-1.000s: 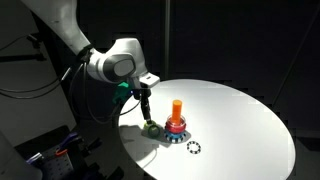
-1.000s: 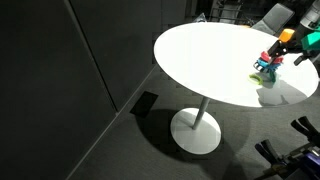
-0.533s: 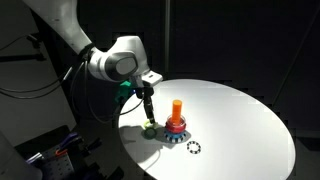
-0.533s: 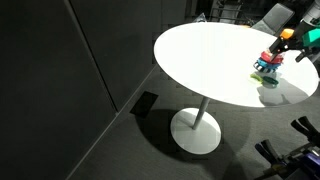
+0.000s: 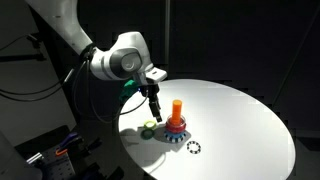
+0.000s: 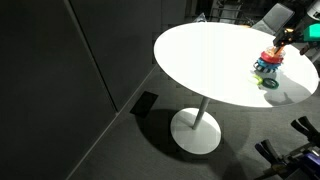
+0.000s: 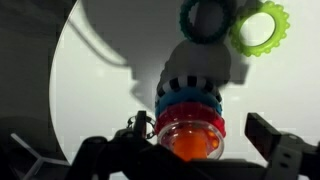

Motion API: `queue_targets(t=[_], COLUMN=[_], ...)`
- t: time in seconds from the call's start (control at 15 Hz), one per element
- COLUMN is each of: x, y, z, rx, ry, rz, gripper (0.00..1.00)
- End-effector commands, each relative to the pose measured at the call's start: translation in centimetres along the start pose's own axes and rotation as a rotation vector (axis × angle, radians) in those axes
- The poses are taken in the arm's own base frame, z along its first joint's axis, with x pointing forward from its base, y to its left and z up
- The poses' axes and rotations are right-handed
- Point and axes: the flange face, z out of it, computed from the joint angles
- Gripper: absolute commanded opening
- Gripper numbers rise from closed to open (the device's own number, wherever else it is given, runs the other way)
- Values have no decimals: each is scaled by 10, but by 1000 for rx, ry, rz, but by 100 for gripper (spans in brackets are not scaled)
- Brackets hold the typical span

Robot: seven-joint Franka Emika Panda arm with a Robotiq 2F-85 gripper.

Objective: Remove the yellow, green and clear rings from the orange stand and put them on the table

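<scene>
The orange stand [image 5: 176, 108] stands on the white round table [image 5: 240, 120], with red, blue and striped rings at its base. In the wrist view a clear ring [image 7: 190, 128] sits round the orange peg above the red ring. The green ring [image 5: 148, 128] lies flat on the table beside the stand and also shows in the wrist view [image 7: 262, 28]. A dark gear-shaped ring [image 5: 193, 148] lies on the table on the stand's other side. My gripper [image 7: 205, 133] is open, raised, with one finger on each side of the stand's top. A yellow-green ring also shows.
The table's edge [image 6: 170, 75] runs close to the stand on the robot's side. The stand shows near that table's far right rim [image 6: 268, 65]. The arm's body [image 5: 115, 62] hangs over the table's left edge. The surroundings are dark.
My gripper has risen from the green ring, which stays on the table, and has moved sideways towards the orange stand.
</scene>
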Motion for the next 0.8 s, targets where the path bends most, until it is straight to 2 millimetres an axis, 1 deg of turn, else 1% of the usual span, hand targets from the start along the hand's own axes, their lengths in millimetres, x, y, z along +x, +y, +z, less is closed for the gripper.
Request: queue_targets(t=[0.0, 0.4, 0.73], x=[11, 18, 23], y=[3, 6, 8], z=[-3, 3, 17], rx=[7, 31, 29], ry=[55, 109, 116], rz=[34, 73, 99], gripper=[100, 100, 100])
